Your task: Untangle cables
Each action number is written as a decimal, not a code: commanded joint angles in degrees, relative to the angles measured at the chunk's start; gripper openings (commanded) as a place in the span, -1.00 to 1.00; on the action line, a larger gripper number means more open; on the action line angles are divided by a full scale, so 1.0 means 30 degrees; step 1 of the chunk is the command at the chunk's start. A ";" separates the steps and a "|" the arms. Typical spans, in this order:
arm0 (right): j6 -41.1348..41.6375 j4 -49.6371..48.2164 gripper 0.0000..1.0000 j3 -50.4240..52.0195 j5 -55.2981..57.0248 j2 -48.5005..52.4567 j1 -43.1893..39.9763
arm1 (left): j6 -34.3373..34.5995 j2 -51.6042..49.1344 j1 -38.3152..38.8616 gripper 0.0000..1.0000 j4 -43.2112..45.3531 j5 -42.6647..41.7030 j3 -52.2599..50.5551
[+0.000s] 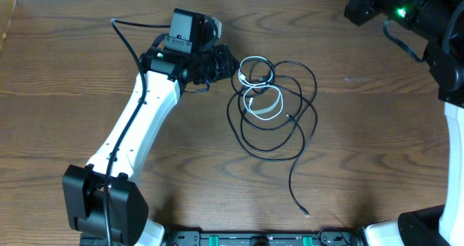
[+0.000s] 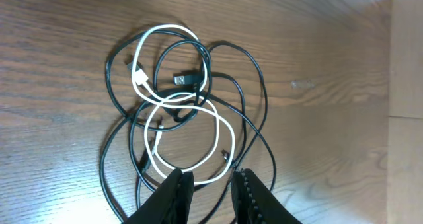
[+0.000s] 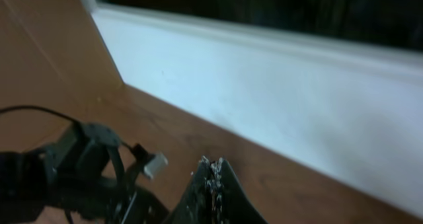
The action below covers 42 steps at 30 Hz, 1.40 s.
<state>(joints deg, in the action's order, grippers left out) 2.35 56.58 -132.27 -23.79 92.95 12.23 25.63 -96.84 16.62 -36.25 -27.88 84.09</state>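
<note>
Brown wooden tabletop (image 1: pixel 362 130) bears a thin black cable (image 1: pixel 291 175) tangled with a shorter white cable (image 2: pixel 217 134). The left gripper (image 2: pixel 211 184) has its fingers slightly spread well above the table; the right gripper (image 3: pixel 213 171) has its fingers pressed together.

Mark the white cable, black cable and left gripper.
white cable (image 2: pixel 219 137), left wrist view, lower loop's right side.
black cable (image 1: pixel 291 181), overhead view, loose tail.
left gripper (image 2: pixel 211 179), left wrist view, between fingertips.

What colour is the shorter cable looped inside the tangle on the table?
White. The shorter cable shows best in the left wrist view.
</note>
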 commanded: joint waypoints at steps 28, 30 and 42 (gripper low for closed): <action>0.1086 0.5763 0.22 0.0168 0.2455 0.2164 -0.5472 | -0.8393 -0.4612 0.5435 0.68 0.0641 0.3191 0.0401; 0.0933 0.5880 0.23 0.0168 0.2463 0.2178 -0.5472 | -0.8386 -0.5289 0.5617 0.68 0.1086 0.3184 0.0393; 0.0896 0.6244 0.23 0.0291 0.2455 0.2506 -0.5442 | -0.8313 -0.7264 0.6113 -0.22 0.1268 0.3198 0.0401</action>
<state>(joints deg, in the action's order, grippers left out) 5.63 74.67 -131.72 -16.47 99.74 -3.97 1.34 -117.86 34.98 -32.58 -18.90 84.14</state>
